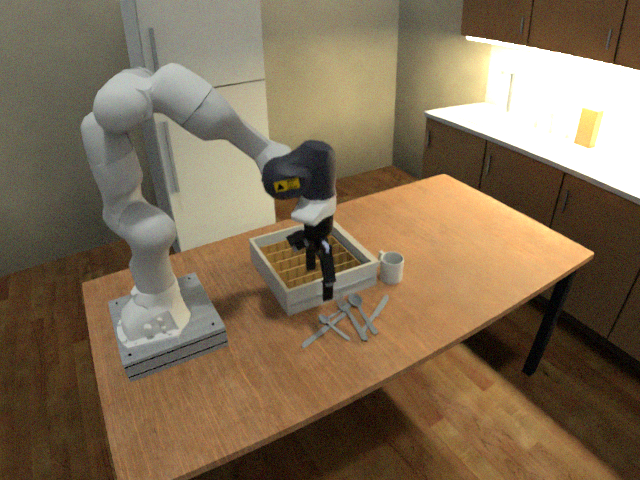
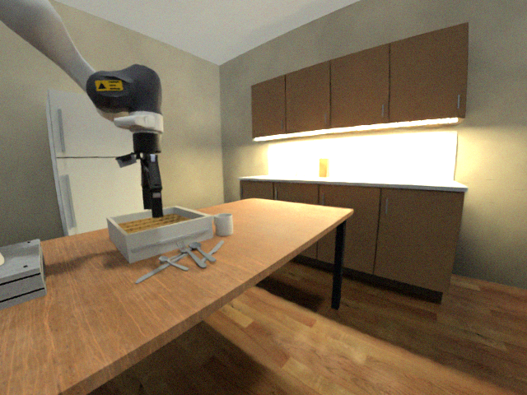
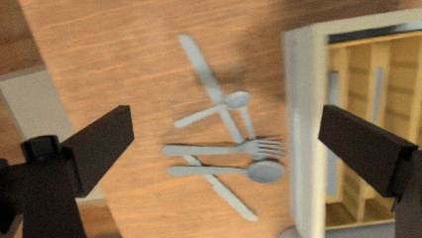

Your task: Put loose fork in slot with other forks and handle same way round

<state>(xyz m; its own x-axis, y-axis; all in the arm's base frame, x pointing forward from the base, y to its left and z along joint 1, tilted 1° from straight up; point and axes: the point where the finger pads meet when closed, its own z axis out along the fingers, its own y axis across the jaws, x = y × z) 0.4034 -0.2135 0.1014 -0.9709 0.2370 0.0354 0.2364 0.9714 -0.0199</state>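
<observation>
The loose fork (image 3: 223, 149) (image 1: 353, 321) (image 2: 193, 257) lies flat on the table in a crossed pile of grey cutlery, its tines toward the tray. The white tray (image 1: 356, 281) (image 2: 170, 239) (image 3: 302, 149) holds a wooden slotted insert (image 3: 396, 99). Grey cutlery lies in its slots, too blurred to name. My gripper (image 3: 226, 122) (image 1: 319, 281) (image 2: 156, 212) is open and empty. It hangs low above the pile and the tray's front wall, one finger over the bare table and the other over the insert.
The pile also holds a large spoon (image 3: 264, 171) (image 1: 354, 298), a small spoon (image 3: 238, 99) (image 1: 323, 318) and two knives (image 3: 203, 69) (image 1: 379, 307), some crossing under the fork. A white mug (image 1: 391, 267) (image 2: 223, 224) stands right of the tray. The robot base (image 1: 165, 330) sits at the left.
</observation>
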